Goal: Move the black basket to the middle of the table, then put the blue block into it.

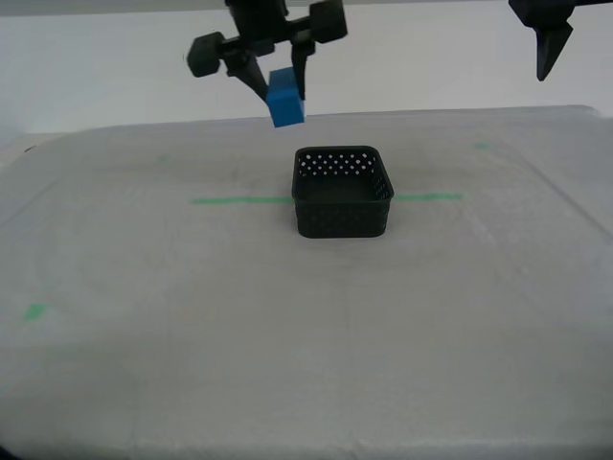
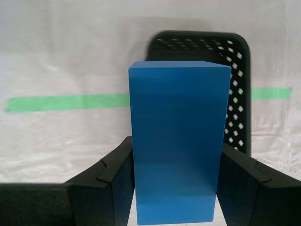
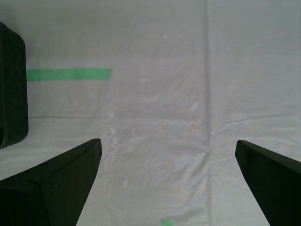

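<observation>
The black basket [image 1: 343,192] stands upright near the middle of the table [image 1: 192,326], on the green tape line. My second gripper [image 1: 279,84] hangs above it, a little toward the exterior view's left, shut on the blue block [image 1: 285,98]. In the second wrist view the blue block [image 2: 176,141] fills the gap between the fingers of my second gripper [image 2: 176,157], with the basket [image 2: 237,70] beyond and below it. My first gripper [image 1: 548,43] is raised at the exterior view's upper right. In its own view my first gripper [image 3: 167,143] is open and holds nothing, with the basket's wall [image 3: 11,84] at the frame's edge.
A green tape line [image 1: 239,200] crosses the table on both sides of the basket. Small green marks lie at the exterior view's left [image 1: 35,310] and far right [image 1: 481,146]. A pale wall rises behind the table.
</observation>
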Robot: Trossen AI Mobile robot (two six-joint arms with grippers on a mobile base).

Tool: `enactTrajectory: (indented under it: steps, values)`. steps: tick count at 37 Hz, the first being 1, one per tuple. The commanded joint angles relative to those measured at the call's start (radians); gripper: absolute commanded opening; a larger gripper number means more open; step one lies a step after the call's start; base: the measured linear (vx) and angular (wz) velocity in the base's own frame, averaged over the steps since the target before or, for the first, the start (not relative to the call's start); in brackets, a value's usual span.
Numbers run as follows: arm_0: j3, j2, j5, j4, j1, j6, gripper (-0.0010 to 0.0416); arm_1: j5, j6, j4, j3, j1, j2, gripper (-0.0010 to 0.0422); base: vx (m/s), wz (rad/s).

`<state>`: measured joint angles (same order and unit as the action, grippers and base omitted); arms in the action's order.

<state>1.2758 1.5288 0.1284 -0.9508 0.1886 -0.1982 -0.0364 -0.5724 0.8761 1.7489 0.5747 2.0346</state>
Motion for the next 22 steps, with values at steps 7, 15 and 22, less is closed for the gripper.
enactTrajectory:
  steps: [7,15,22]
  values:
    - [0.0,-0.001,0.003,0.002,0.0,-0.001,0.0399,0.001,-0.005,0.079,0.246,0.056,0.198,0.0,0.0,0.0]
    - [0.0,-0.001,0.003,0.004,0.0,-0.001,0.0399,-0.027,-0.024,0.092,0.355,0.068,0.315,0.0,0.0,0.0]
    - [0.0,-0.001,0.003,0.01,0.0,-0.001,0.0398,-0.034,-0.026,0.113,0.359,0.07,0.35,0.0,0.0,0.0]
